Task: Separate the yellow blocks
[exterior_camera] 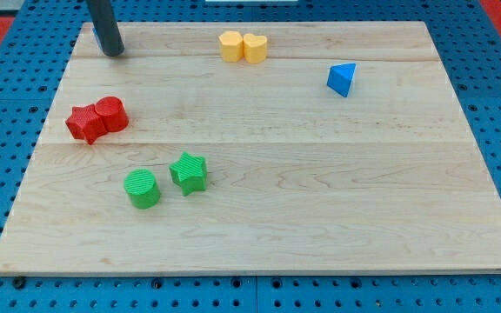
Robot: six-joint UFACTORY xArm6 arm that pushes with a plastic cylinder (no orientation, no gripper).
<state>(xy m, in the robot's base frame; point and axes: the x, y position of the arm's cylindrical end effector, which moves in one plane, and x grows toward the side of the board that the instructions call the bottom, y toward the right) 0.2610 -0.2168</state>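
My tip (113, 52), a bare rod end effector holding nothing, rests on the tabletop (320, 200) at upper left. The two touching yellow blocks, a yellow hexagon (230, 45) and a yellow heart (255, 47), sit at upper centre, well apart from my tip.

Below my tip lie a red star (83, 123) and a red cylinder (111, 114), touching.

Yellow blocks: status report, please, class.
My tip at view's top left, touching nothing. Yellow blocks touching, side by side at top centre. Path between clear.

Two yellow blocks (243, 46), two red blocks (96, 119), a green cylinder (143, 189) and star (189, 172), two blue blocks (342, 79) (all ridged), pale wooden board (320, 174).
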